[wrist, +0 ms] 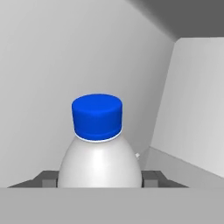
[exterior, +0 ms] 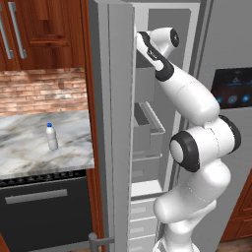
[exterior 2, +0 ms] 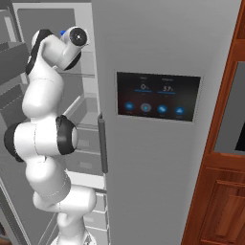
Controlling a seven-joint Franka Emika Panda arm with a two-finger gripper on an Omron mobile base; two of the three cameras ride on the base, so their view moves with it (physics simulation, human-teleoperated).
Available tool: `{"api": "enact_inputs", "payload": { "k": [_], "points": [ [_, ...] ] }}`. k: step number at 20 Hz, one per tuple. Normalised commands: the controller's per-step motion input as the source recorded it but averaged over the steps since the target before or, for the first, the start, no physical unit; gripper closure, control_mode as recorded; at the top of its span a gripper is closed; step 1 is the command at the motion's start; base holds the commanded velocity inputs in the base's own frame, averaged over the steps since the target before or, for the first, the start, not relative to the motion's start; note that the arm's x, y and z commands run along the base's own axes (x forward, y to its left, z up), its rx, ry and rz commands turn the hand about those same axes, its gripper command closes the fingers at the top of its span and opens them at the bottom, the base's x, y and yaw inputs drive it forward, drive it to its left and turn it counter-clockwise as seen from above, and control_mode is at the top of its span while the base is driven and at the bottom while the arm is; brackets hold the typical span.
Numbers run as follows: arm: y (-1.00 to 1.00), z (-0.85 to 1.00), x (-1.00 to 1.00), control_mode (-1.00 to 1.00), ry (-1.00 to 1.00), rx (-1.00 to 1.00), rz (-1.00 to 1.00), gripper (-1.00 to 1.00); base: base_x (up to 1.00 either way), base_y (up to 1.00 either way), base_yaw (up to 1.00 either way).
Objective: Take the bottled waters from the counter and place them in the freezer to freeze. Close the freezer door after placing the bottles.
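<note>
Gripper (wrist: 99,180) is clamped on one bottle (wrist: 99,144), held high inside the freezer (exterior: 147,128), not yet released. Second bottle (exterior: 51,137) is left standing on the counter (exterior: 29,152) at far left. Freezer door (exterior: 120,123) is open, unclosed.

We see a smooth, translucent whitish plastic bottle (wrist: 100,164) with a glossy blue cap (wrist: 96,117). The freezer (exterior: 147,133) walls look matt grey, its door (exterior: 120,123) brushed metal. The table (exterior: 29,147) is polished veined marble beside reddish wood cabinets (exterior: 44,34).
</note>
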Motion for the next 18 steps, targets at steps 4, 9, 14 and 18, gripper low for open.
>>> {"api": "enact_inputs", "payload": {
  "k": [4,9,14,18],
  "points": [
    [0.01,-0.41,0.04,-1.00,-0.02,0.00,0.00,1.00,0.00,0.00,0.00],
    [0.00,-0.46,0.07,-1.00,-0.02,0.00,0.00,1.00,0.00,0.00,0.00],
    [0.00,-0.57,0.06,-1.00,0.00,0.00,0.00,1.00,0.00,0.00,0.00],
    [0.00,-0.17,0.09,-1.00,0.00,0.00,0.00,1.00,0.00,0.00,0.00]
  ]
}}
